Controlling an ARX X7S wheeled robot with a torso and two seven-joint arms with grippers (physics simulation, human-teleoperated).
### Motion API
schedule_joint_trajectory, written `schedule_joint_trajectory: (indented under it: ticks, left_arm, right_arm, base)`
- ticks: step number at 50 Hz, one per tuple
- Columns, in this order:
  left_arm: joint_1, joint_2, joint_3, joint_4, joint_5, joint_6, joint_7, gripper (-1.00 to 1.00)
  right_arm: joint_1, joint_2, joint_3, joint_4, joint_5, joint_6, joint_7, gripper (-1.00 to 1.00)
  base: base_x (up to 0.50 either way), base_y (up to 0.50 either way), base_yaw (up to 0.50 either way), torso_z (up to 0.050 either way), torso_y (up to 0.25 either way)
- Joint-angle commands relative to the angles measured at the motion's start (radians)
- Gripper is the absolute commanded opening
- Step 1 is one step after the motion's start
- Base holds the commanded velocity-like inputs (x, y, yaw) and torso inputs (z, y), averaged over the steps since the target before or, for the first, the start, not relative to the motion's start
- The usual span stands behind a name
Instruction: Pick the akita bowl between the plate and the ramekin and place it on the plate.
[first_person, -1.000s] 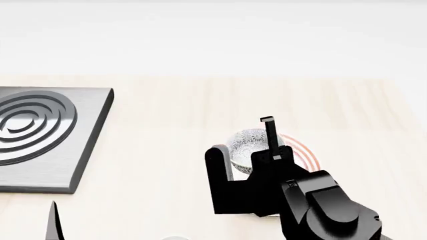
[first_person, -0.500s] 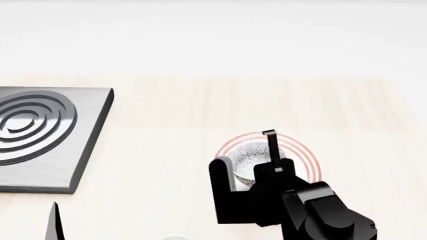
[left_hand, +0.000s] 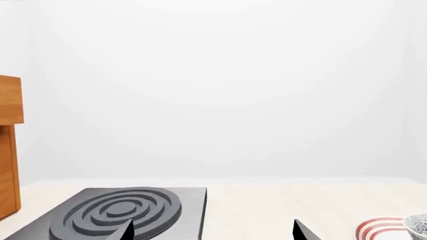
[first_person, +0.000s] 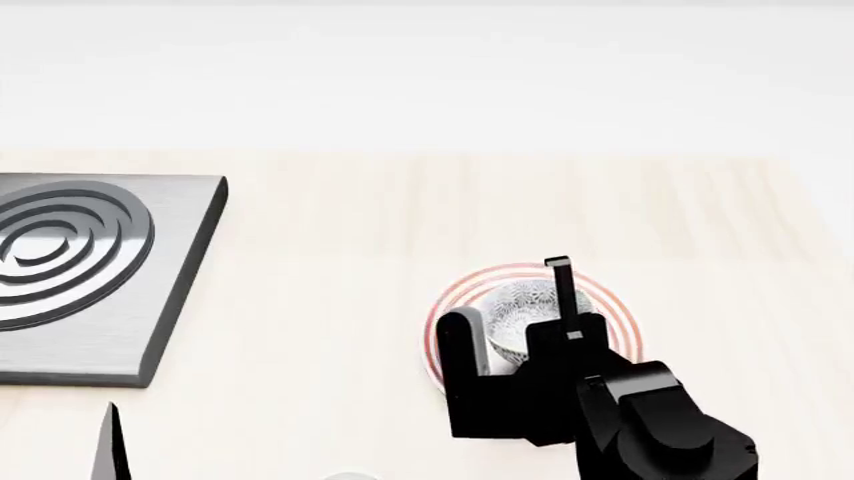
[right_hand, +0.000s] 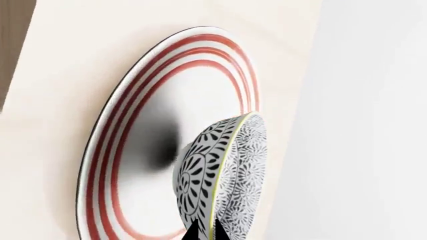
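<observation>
Akita bowl (first_person: 525, 315) is where I look first: it sits over the middle of the plate (first_person: 607, 300), clamped at its rim between the fingers of my right gripper (first_person: 514, 320), one finger inside the bowl and the other outside on its near-left flank. From the right wrist camera I see the bowl's patterned wall (right_hand: 223, 175) pinched by the two dark fingertips at the frame edge, with a dark shadow on the plate's white centre (right_hand: 140, 140) under it; I can't tell whether the base is touching the plate or just above it. The plate's red rings show all round the bowl, so the bowl is well within the rim. The plate lies on the light wooden counter (first_person: 347, 260), well apart from the grey hob (first_person: 80, 270) at my left. My left gripper (left_hand: 213, 232) is low at the edge of its own view, its two finger tips wide apart and holding nothing, pointing across the counter between hob (left_hand: 127, 212) and plate (left_hand: 380, 230).
</observation>
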Motion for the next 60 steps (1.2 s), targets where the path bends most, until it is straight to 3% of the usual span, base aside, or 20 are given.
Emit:
schedule_joint_trajectory:
  ticks: [1, 25, 26, 47, 60]
  left_arm:
    - [0.0, 0.02, -0.027, 0.011, -0.011, -0.028, 0.038, 1.0]
    - [0.004, 0.018, -0.03, 0.001, -0.016, -0.017, 0.03, 1.0]
    - [0.003, 0.018, -0.03, 0.001, -0.017, -0.017, 0.03, 1.0]
    - [-0.001, 0.01, -0.026, 0.019, -0.021, -0.032, 0.023, 1.0]
    - [0.017, -0.002, -0.02, 0.078, -0.019, -0.048, 0.012, 1.0]
  right_arm:
    - [0.004, -0.029, 0.028, 0.023, -0.042, 0.004, -0.014, -1.0]
    - [-0.016, -0.046, 0.022, 0.044, -0.033, -0.009, -0.026, -1.0]
    - [-0.017, -0.048, 0.021, 0.05, -0.034, -0.012, -0.022, 1.0]
    - [-0.001, 0.001, 0.025, -0.061, -0.039, 0.051, -0.054, 1.0]
    - [0.051, 0.154, 0.036, -0.447, -0.071, 0.252, -0.135, 1.0]
  base:
    - [0.0, 0.0, 0.0, 0.0, 0.0]
    - [0.0, 0.0, 0.0, 0.0, 0.0]
    - [0.0, 0.0, 0.0, 0.0, 0.0]
    - [0.0, 0.0, 0.0, 0.0, 0.0]
    - [0.0, 0.0, 0.0, 0.0, 0.0]
